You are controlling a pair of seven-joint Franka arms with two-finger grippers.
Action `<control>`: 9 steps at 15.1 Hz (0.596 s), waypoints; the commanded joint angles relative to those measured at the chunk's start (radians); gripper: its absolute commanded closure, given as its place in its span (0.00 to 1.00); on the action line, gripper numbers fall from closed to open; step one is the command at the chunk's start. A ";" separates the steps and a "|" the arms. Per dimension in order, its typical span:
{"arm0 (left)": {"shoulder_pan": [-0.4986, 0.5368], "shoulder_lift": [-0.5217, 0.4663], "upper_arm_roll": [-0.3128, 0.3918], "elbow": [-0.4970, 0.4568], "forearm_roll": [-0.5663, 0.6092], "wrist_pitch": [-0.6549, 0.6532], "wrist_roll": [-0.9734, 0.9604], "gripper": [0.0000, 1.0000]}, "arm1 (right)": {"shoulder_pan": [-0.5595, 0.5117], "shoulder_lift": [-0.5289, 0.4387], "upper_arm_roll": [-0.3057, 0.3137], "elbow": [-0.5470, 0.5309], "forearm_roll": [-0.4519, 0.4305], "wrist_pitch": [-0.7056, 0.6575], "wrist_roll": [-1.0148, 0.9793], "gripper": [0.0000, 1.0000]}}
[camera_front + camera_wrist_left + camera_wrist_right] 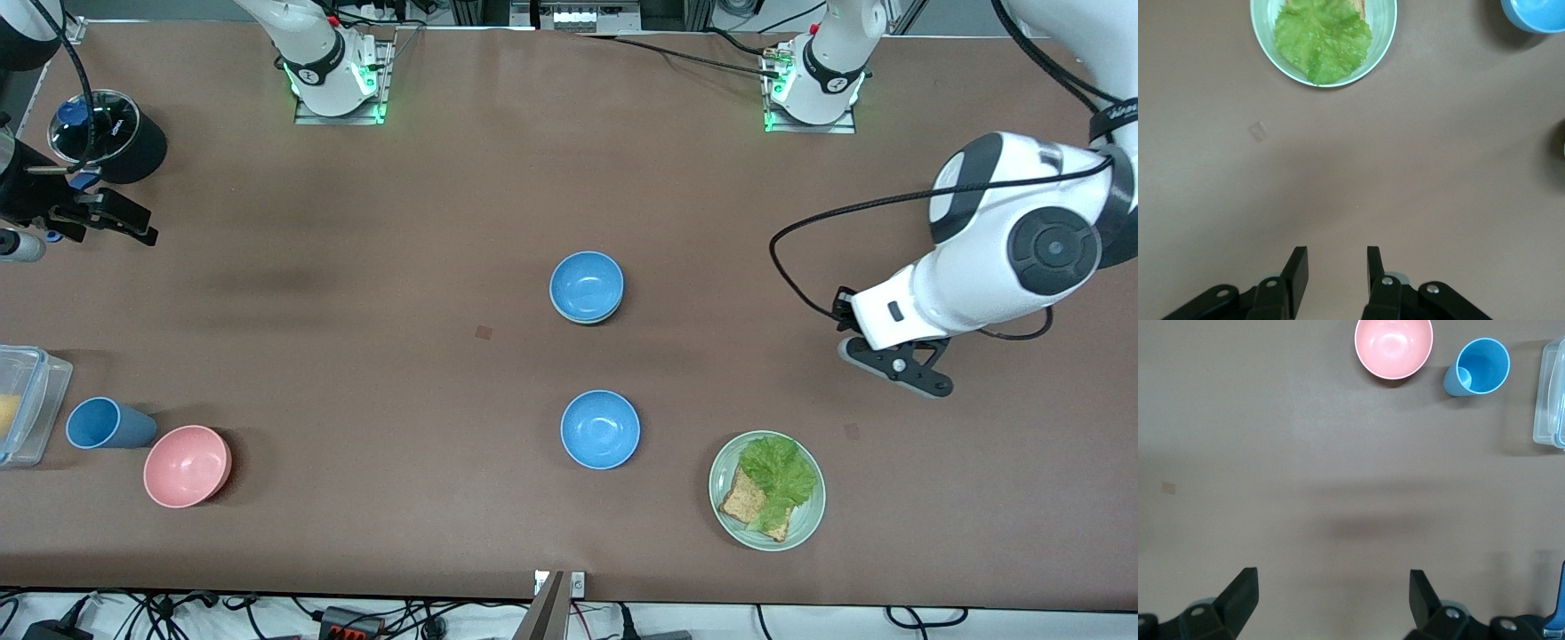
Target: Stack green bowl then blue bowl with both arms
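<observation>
Well apart from both jaws, stacked blue bowl (586, 286).

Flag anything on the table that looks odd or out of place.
The blue cup stands upright beside the pink bowl. The farther blue bowl already sits nested in a green bowl, only its rim showing. Nothing spilled.

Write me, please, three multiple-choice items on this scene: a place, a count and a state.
1. The pink bowl stands: A beside the blue cup; B on a shelf; C in a sink.
2. The table holds how many blue bowls: A one; B two; C three.
3. The left gripper and right gripper, both over bare table, are: A open, empty; B shut on bowls; C shut on cups.
Key: 1 A, they nearly touch; 2 B, one nearer, one farther; 3 A, wrist views show gaps between fingers.
</observation>
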 commanded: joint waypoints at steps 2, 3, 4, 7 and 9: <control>-0.017 -0.192 0.147 -0.128 -0.200 0.017 -0.013 0.00 | -0.020 -0.002 0.019 0.017 -0.010 -0.020 -0.012 0.00; -0.021 -0.244 0.201 -0.191 -0.252 0.066 -0.040 0.00 | -0.020 0.000 0.019 0.016 -0.010 -0.020 -0.012 0.00; -0.032 -0.292 0.239 -0.266 -0.259 0.143 -0.069 0.00 | -0.021 -0.002 0.019 0.017 -0.010 -0.020 -0.012 0.00; -0.041 -0.346 0.317 -0.302 -0.255 0.131 -0.087 0.00 | -0.020 -0.002 0.019 0.017 -0.010 -0.022 -0.008 0.00; -0.092 -0.358 0.393 -0.294 -0.252 0.104 -0.079 0.00 | -0.021 -0.002 0.017 0.016 -0.010 -0.022 -0.009 0.00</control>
